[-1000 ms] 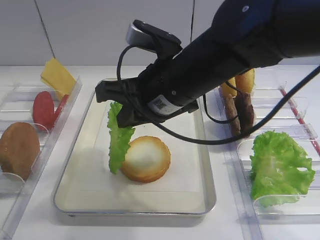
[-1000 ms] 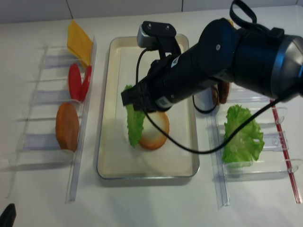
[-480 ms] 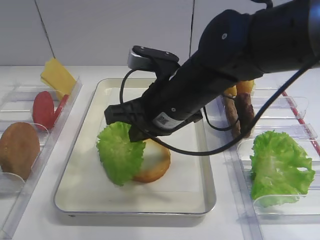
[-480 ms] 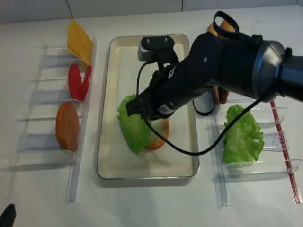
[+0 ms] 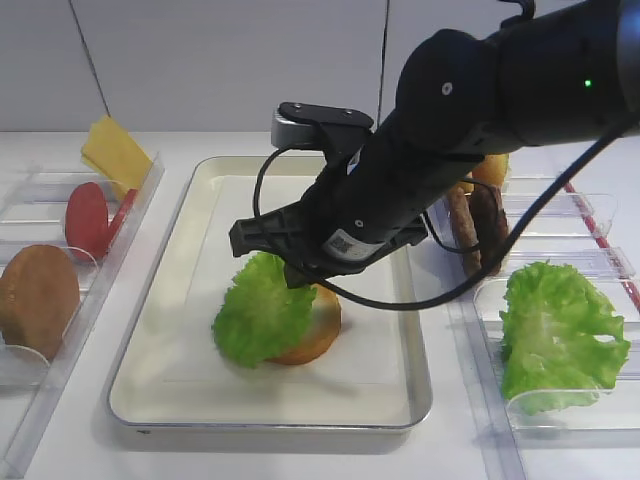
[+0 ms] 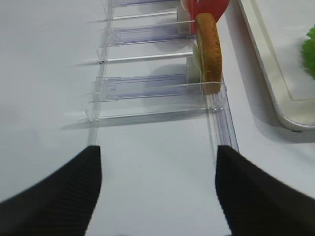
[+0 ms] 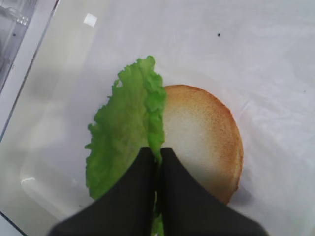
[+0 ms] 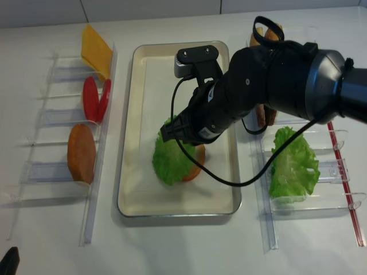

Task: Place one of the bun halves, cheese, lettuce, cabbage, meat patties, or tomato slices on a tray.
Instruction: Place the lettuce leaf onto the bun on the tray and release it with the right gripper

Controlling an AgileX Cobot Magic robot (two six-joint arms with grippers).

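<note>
You have one tray (image 5: 140, 395), two tomato slices (image 5: 88, 218), one cheese (image 5: 116, 152) stack, two meat patties (image 5: 478, 225), and two green leaves: lettuce (image 5: 262, 312), larger leaf (image 5: 558, 335).

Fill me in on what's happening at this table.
The right end effector is shut on the edge of a lettuce leaf, holding it over a bun half that lies on the tray. The leaf covers part of the bun and hangs off one side. The left end effector is open over the table beside the holders, holding nothing.
</note>
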